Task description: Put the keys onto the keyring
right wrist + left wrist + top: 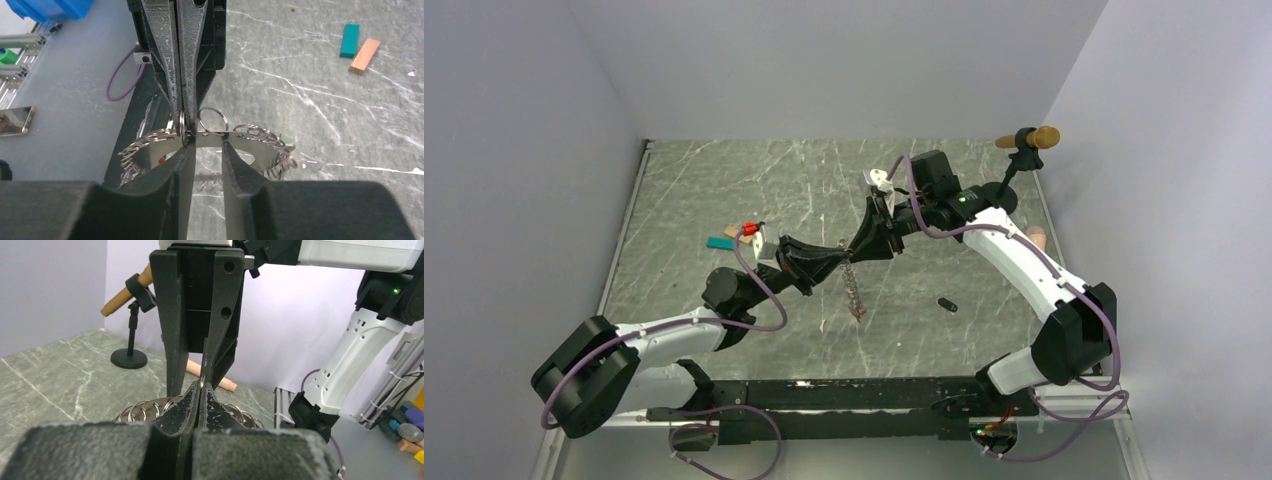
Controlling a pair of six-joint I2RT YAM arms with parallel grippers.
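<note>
Your left hand (200, 396) is clenched on one wire loop of the silver metal keyring (210, 139) - a flat band strung w/ split rings, hanging above the grey marble counter (724, 180) betw. both hands. Your right hand (207, 150) has its fingers part-spread at the band; can't tell if it grips. A small black key (946, 304) lies on the counter, right of both hands.

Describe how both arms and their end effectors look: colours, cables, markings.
Left arm and right arm: white links between bulky black joint housings, purple cable looped along each. A green light glows on the right arm. Left end effector and right end effector: two matte black tapered fingers, scuffed tips.
</note>
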